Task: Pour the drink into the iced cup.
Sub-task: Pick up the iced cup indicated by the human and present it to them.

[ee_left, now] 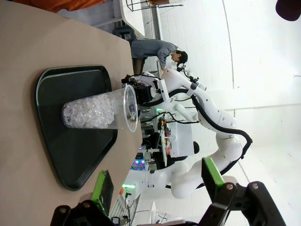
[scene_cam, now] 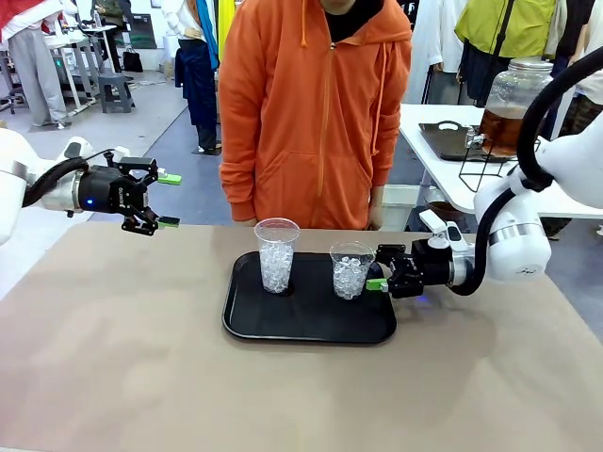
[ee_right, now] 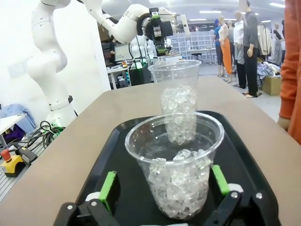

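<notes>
Two clear plastic cups of ice stand on a black tray point(scene_cam: 311, 330). The taller iced cup point(scene_cam: 277, 254) is on the tray's left, the shorter iced cup point(scene_cam: 350, 270) on its right. My right gripper point(scene_cam: 381, 282) is open and level with the table, its jaws on either side of the shorter cup point(ee_right: 176, 174), with the green pads point(ee_right: 109, 186) a little apart from its wall. My left gripper point(scene_cam: 166, 200) hangs open and empty above the table's far left edge, facing the taller cup point(ee_left: 94, 113). The drink is in the large glass jar at the back right.
A person in an orange hoodie point(scene_cam: 316, 113) stands at the table's far edge, behind the tray. A large glass jar of brown liquid point(scene_cam: 512, 105) sits on a white table at the back right. Bare tan tabletop point(scene_cam: 141, 377) surrounds the tray.
</notes>
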Controlling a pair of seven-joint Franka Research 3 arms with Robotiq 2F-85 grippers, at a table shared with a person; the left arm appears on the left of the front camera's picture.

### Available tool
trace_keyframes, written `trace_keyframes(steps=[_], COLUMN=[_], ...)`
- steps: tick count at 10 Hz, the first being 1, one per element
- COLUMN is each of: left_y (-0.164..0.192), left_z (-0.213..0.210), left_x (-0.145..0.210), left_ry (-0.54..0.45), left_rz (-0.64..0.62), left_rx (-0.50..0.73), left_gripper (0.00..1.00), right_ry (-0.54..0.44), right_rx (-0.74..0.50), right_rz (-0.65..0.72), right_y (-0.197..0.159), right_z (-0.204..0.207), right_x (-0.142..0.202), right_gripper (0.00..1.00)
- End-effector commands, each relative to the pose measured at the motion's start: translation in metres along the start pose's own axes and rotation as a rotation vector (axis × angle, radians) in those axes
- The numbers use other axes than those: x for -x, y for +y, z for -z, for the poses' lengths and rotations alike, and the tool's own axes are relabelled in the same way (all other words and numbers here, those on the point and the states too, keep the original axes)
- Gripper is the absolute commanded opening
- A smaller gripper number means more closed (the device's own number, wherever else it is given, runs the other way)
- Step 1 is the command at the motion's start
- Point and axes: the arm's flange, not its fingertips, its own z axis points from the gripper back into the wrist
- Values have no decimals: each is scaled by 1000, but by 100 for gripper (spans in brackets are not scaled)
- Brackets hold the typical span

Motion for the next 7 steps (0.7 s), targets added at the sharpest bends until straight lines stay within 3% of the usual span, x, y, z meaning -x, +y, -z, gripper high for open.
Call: trace_keyframes(steps=[1, 4, 7], left_y=[-2, -2, -2], left_z=[-1, -1, -1], left_x=[1, 1, 1], left_ry=[2, 2, 2], left_rz=[-7, -7, -7], left_rx=[-7, -7, -7], left_gripper=[100, 100, 100], right_ry=[-2, 5, -6], right_rx=[4, 14, 126], right_rz=[-26, -28, 6], right_y=[-5, -8, -14], right_z=[11, 21, 29], right_x=[1, 5, 8], right_gripper=[100, 100, 100])
